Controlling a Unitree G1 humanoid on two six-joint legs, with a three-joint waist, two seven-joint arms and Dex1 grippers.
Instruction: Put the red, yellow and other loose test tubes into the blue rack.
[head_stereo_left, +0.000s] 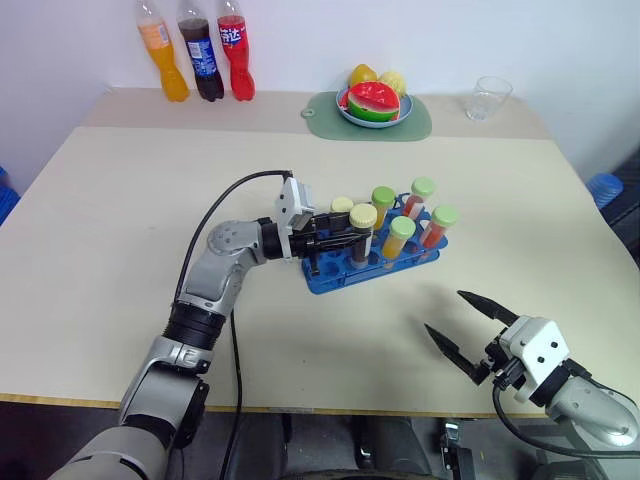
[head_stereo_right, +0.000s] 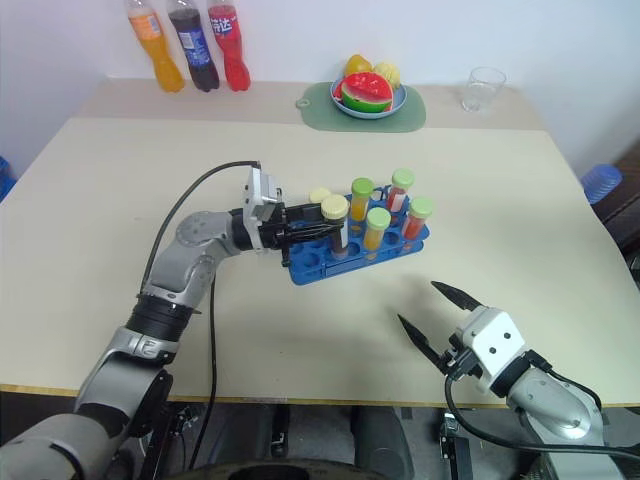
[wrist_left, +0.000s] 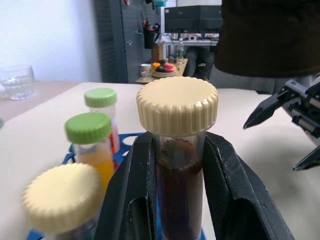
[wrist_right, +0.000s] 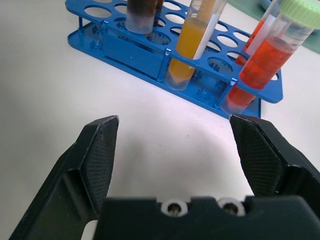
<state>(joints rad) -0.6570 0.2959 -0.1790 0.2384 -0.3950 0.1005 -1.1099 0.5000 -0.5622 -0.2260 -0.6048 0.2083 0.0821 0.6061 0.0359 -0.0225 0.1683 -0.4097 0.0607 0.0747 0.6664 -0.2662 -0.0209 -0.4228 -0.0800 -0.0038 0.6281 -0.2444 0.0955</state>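
The blue rack (head_stereo_left: 330, 278) stands mid-table and holds several green-capped tubes: yellow-orange ones (head_stereo_left: 400, 240) and red ones (head_stereo_left: 437, 228). A pale-yellow-capped tube (head_stereo_left: 342, 205) also stands at its far left end. My left gripper (head_stereo_left: 345, 238) reaches in level from the left and is shut on a dark brown tube with a pale-yellow cap (wrist_left: 177, 105). That tube is upright over the rack's near row, and its lower end is still above the holes. Near the table's front right edge, my right gripper (head_stereo_left: 470, 325) is open and holds nothing, a hand's width short of the rack.
Three soda bottles (head_stereo_left: 200, 60) stand at the back left. A green mat with a fruit plate (head_stereo_left: 372, 105) and a clear glass (head_stereo_left: 488, 97) sit at the back.
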